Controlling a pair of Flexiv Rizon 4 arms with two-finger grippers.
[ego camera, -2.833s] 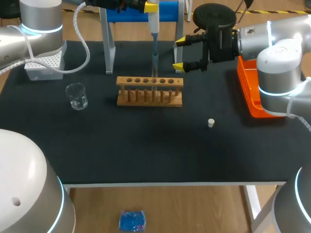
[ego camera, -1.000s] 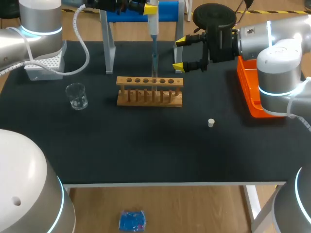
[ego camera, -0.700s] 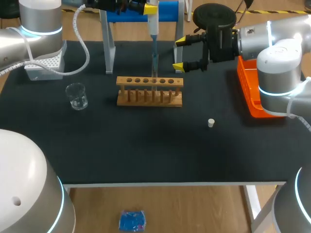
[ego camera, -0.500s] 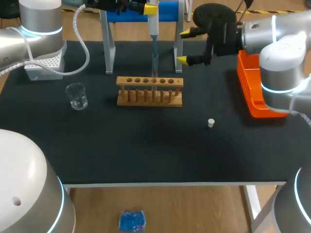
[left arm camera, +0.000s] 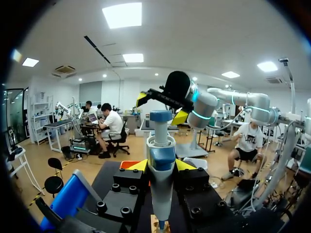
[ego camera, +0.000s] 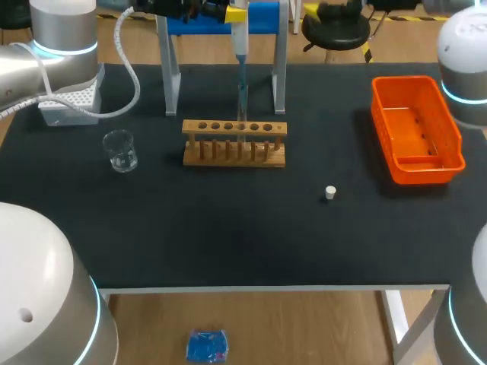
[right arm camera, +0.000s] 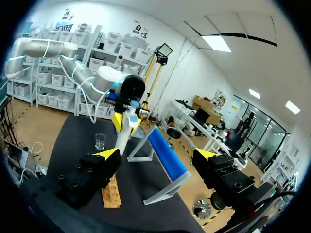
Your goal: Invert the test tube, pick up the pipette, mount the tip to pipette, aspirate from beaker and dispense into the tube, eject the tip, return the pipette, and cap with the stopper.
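Here the pipette (ego camera: 240,47) hangs upright above the wooden rack (ego camera: 228,160). Its tip (ego camera: 242,90) points down into what looks like a clear test tube (ego camera: 242,112) standing in one of the middle holes. How deep the tip reaches cannot be told.

The main risk, judging from this pose, is the way out of the tube. If the pipette lifts off-axis, the tip may scrape the tube's mouth, tilt the tube, or drag the light rack across the mat. A drop left hanging on the tip could also fall outside the tube. Later, the small white stopper (ego camera: 330,192) lies alone on the mat, well apart from the rack, and may roll away from a poorly centred pinch.

The left gripper (left arm camera: 162,166) clamps the pipette's body from both sides, just below the plunger head, so the tool sits squarely between its yellow tips. The right gripper (right arm camera: 158,154) is spread wide and holds nothing. It is up beyond the far edge of the table, well away from the pipette, tube and stopper.

The beaker (ego camera: 120,150) stands to the rack's left and the white tip box (ego camera: 68,104) sits behind the beaker. The blue stand (ego camera: 262,15) is behind the rack, and the orange tray (ego camera: 388,163) lies off to the right.
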